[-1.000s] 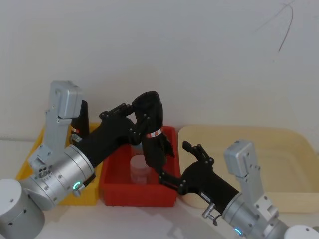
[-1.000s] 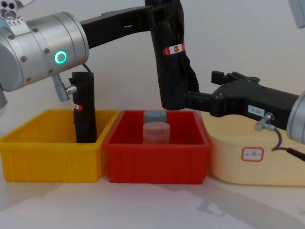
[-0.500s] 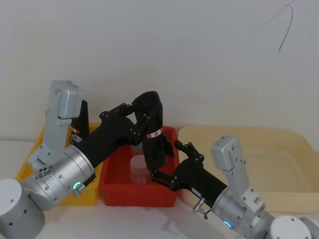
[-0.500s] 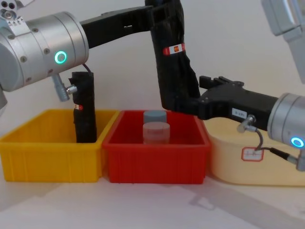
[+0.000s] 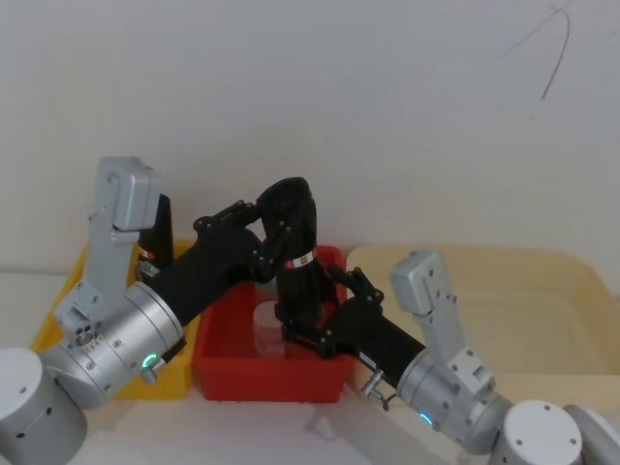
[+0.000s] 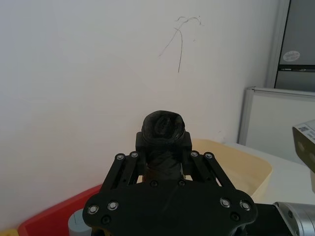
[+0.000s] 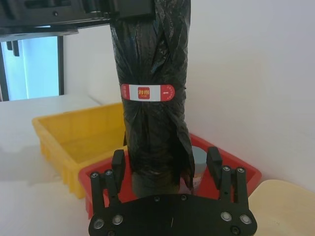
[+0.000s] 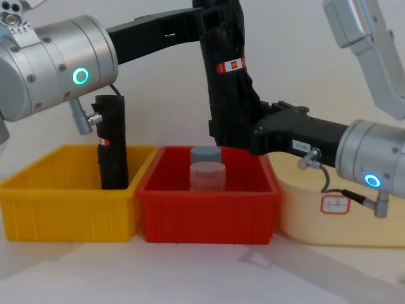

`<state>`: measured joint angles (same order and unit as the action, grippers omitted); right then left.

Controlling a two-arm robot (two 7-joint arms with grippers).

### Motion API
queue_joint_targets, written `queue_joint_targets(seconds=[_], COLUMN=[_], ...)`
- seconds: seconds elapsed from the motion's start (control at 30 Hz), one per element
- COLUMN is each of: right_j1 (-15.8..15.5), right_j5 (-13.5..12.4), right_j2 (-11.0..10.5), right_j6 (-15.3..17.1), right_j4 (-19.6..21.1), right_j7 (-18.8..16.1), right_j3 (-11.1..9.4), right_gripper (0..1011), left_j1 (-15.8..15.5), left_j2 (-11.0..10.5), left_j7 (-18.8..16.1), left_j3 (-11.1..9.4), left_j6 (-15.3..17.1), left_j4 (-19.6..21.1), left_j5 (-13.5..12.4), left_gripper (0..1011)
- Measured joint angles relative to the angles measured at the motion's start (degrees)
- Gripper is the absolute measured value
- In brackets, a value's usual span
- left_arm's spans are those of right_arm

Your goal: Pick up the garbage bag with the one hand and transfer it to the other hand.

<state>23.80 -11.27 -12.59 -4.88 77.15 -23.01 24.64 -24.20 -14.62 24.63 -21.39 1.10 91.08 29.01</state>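
The garbage bag is a tall black roll with a white-and-red label band, held upright above the red bin. My left gripper, on the teal-lit arm, is shut on the bag's top end. My right gripper, on the blue-lit arm, is open, with one finger on each side of the bag's lower end. In the head view the right gripper sits just under the label on the bag, below the left gripper.
A yellow bin on the left holds a second black roll standing upright. A clear-topped jar and a grey-capped jar stand one behind the other in the red bin under the bag. A cream tray lies to the right.
My right gripper has moved left from beside the bag until its open fingers straddle the bag's lower end. The left gripper and the bag have stayed still.
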Motion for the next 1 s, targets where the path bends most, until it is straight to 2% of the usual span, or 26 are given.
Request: queue_joint_targets(seconds=[0.13,0.3,0.43,0.57,0.6,0.63,0.67,0.73,1.0], right_j1=[0.46,0.92,1.26,1.5,1.56,1.56,1.62,1.7,1.85], right_j5=[0.21,0.22,-0.03,-0.53,-0.76,-0.76,-0.93,-1.18,-1.86], right_j2=[0.32,0.57,0.59,0.51,0.44,0.44,0.38,0.23,-0.15], right_j6=[1.04,2.52,3.82,4.82,5.2,5.2,5.51,5.91,6.75], right_j4=[-0.05,0.07,0.49,0.82,0.95,0.95,1.08,1.25,1.74], right_j7=[0.26,0.31,-0.02,-0.61,-0.91,-0.91,-1.13,-1.42,-2.03], right_j3=[0.13,0.35,0.61,0.86,0.96,0.96,1.06,1.18,1.57], right_gripper=[992,908,768,672,613,613,555,528,528], left_j1=[0.0,0.0,0.0,0.0,0.0,0.0,0.0,0.0,0.0], left_j2=[0.0,0.0,0.0,0.0,0.0,0.0,0.0,0.0,0.0], left_j7=[0.0,0.0,0.0,0.0,0.0,0.0,0.0,0.0,0.0], left_j3=[0.0,0.0,0.01,0.01,0.0,0.0,0.0,0.0,0.0], left_j6=[0.0,0.0,0.0,0.0,0.0,0.0,0.0,0.0,0.0], left_j4=[0.0,0.0,0.0,0.0,0.0,0.0,0.0,0.0,0.01], left_j5=[0.0,0.0,0.0,0.0,0.0,0.0,0.0,0.0,0.0], left_gripper=[379,379,379,379,379,379,379,379,379])
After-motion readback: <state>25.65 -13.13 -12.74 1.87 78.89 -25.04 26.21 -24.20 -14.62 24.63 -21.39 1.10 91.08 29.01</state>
